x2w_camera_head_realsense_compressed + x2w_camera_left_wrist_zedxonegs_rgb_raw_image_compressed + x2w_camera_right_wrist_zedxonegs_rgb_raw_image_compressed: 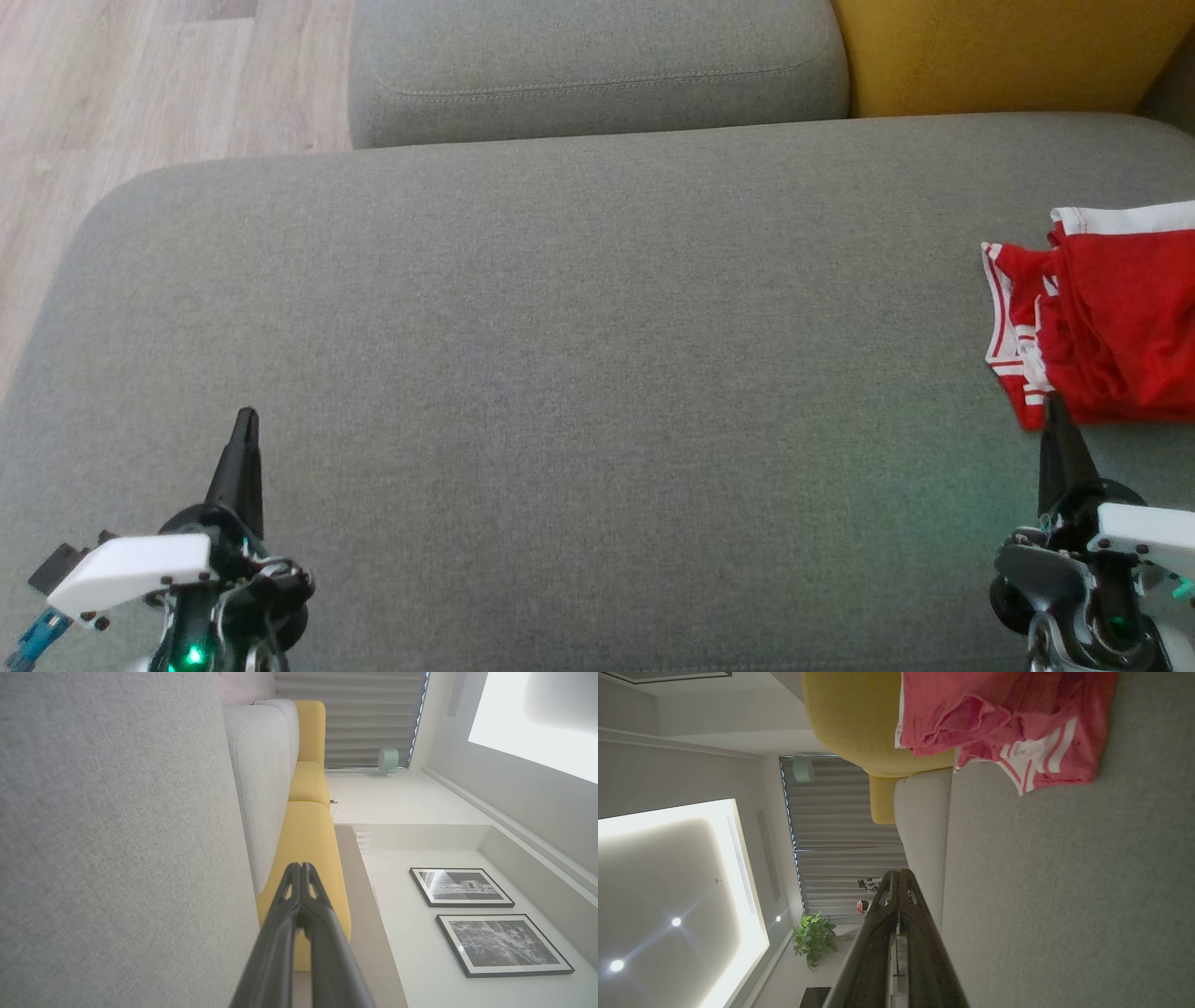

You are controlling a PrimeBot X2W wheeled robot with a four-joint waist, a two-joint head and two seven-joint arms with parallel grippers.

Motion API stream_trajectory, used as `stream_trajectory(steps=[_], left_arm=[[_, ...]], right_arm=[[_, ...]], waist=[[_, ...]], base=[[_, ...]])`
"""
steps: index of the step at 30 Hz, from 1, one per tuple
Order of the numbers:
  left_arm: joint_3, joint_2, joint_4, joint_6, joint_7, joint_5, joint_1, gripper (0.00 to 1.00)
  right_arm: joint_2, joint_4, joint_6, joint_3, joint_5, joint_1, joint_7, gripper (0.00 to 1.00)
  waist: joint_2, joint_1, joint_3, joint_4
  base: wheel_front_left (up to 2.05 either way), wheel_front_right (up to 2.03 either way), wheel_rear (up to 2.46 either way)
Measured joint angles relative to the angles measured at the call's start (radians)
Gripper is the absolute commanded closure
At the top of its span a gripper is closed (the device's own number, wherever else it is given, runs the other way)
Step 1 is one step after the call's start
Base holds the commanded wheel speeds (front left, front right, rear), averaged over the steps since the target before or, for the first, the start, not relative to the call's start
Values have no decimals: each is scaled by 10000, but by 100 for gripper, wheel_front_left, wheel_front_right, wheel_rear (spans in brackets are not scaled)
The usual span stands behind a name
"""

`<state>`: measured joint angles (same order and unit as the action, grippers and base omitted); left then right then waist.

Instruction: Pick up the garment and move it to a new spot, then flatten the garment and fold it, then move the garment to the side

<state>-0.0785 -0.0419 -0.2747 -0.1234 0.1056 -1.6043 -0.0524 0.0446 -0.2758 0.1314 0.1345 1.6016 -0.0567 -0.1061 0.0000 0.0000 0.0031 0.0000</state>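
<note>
The garment (1111, 317) is red cloth with white trim, lying folded into a rough rectangle on the grey sofa seat (597, 373), far over on its right side and cut off by the right edge of the head view. A white band (1120, 219) runs along its far edge; its left end (1006, 317) carries white stripes and lies flat, while the middle has a few creases

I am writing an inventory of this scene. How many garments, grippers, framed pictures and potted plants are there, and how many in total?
Garments: 1, the red garment on the grey sofa seat
Grippers: 2, the left gripper and the right gripper, both shut
Framed pictures: 2
Potted plant: 1
Total: 6
</note>
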Motion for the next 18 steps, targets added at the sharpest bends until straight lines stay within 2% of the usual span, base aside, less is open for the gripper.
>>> stream_trajectory(steps=[18], left_arm=[[0, 0, 0, 0, 0, 0, 0, 100]], right_arm=[[0, 0, 0, 0, 0, 0, 0, 100]], waist=[[0, 0, 0, 0]], base=[[0, 0, 0]])
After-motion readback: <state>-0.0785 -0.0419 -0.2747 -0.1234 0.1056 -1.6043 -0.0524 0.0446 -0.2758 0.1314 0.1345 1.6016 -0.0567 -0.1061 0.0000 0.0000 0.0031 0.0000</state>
